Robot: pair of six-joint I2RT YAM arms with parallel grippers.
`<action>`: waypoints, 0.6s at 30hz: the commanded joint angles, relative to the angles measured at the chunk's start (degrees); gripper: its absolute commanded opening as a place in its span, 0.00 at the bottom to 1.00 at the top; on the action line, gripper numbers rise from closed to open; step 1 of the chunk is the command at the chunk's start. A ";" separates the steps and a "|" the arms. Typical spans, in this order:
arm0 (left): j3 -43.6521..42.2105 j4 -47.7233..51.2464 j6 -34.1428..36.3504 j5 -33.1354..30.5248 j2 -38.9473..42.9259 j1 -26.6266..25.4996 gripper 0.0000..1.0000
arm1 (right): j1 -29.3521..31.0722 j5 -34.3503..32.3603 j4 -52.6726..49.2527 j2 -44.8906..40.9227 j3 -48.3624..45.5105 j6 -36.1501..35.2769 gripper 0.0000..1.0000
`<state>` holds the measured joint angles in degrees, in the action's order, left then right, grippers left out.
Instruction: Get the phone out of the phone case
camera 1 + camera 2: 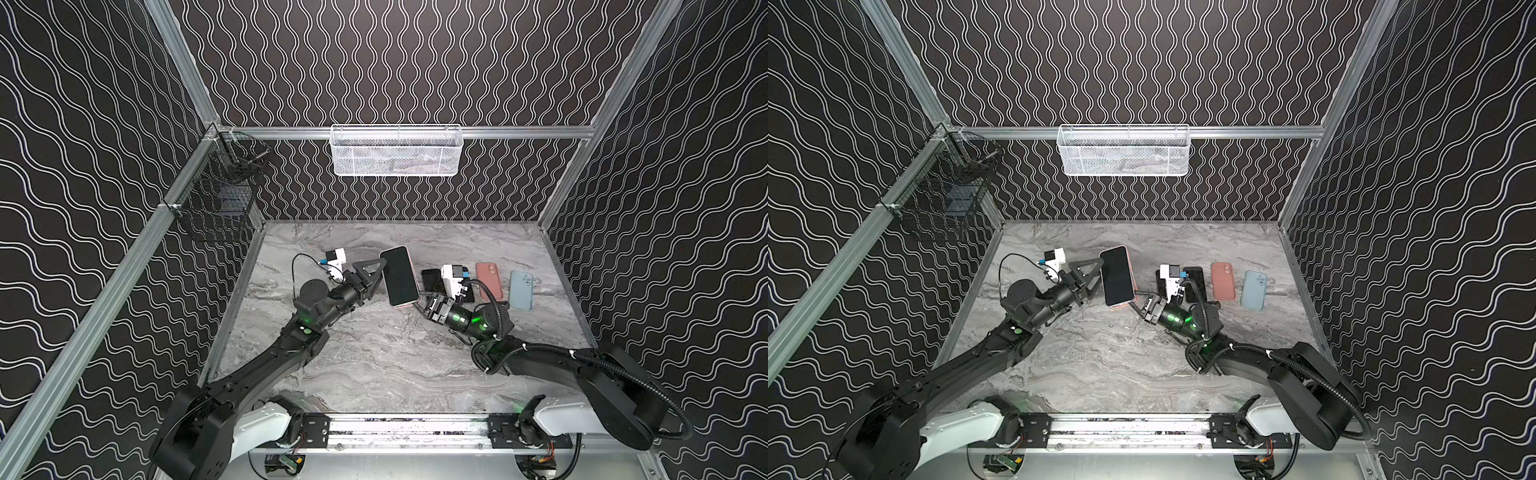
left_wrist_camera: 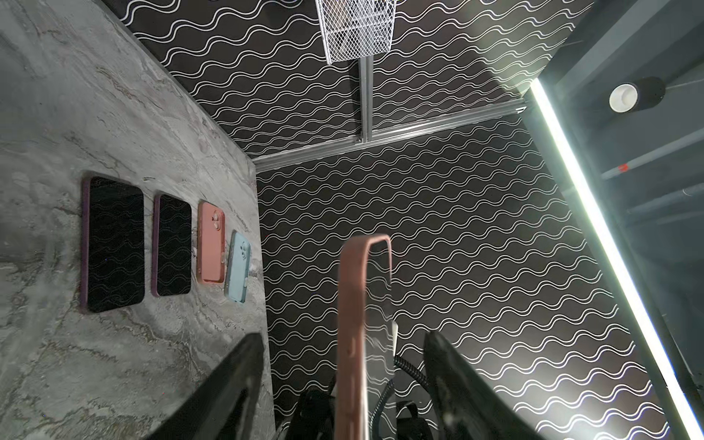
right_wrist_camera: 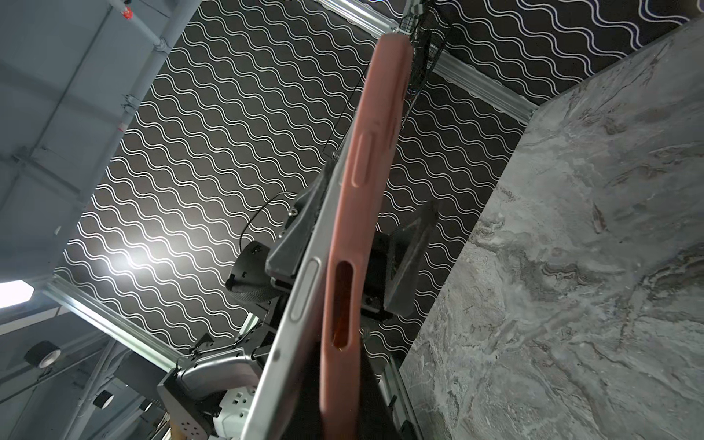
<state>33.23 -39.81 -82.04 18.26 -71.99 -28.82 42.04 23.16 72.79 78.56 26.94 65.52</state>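
Note:
The phone [image 1: 400, 276] [image 1: 1118, 276], dark screen up, is held above the marble table, still in its pink phone case [image 1: 412, 269] [image 1: 1133, 270]. My right gripper [image 1: 415, 305] [image 1: 1134, 297] is shut on the case's near corner. In the right wrist view the phone's silver edge [image 3: 301, 285] stands apart from the pink case [image 3: 365, 190] along that side. My left gripper [image 1: 380, 272] [image 1: 1099, 274] is open and straddles the phone's left edge. In the left wrist view the case edge [image 2: 352, 304] runs between the two fingers without touching them.
On the table to the right lie two dark phones in purple cases [image 2: 114, 244] [image 2: 173, 245], a salmon case [image 1: 489, 280] and a light blue case [image 1: 521, 289]. A white mesh basket [image 1: 397, 149] hangs on the back wall. A black wire basket [image 1: 216, 199] hangs at the left.

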 commanded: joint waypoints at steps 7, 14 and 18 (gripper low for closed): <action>2.66 29.88 3.40 -1.94 13.31 -0.30 0.99 | -1.67 -3.25 6.80 2.21 1.17 -1.31 0.03; -2.91 17.80 -8.66 4.15 14.37 -0.87 0.99 | -1.96 -4.09 10.23 6.62 3.09 -2.25 0.03; -5.17 10.71 -13.52 4.93 13.38 -1.23 0.99 | -1.88 -3.82 10.83 8.72 4.47 -1.75 0.03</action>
<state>28.71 -20.12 -90.04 21.32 -58.04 -29.82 40.07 19.81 76.29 86.70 30.28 63.96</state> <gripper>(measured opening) 0.989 0.114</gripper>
